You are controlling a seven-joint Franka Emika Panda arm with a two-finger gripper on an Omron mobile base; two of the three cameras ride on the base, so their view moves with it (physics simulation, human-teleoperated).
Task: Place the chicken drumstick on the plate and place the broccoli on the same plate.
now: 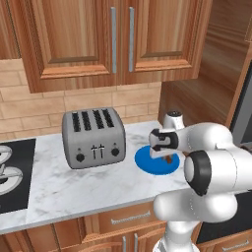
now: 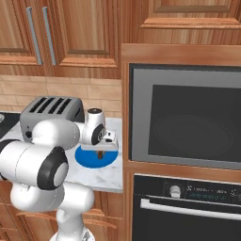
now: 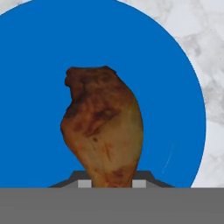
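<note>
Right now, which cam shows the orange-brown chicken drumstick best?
Hand view: the orange-brown chicken drumstick fills the centre, clamped in the shut gripper over the round blue plate. Both base views show it as a small dark piece under the hand.

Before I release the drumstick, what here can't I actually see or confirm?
- Whether the chicken drumstick touches the plate: hand view looks straight along it; in both base views it is too small to tell.
- Plate's back part, left base view: behind the hand.
</note>
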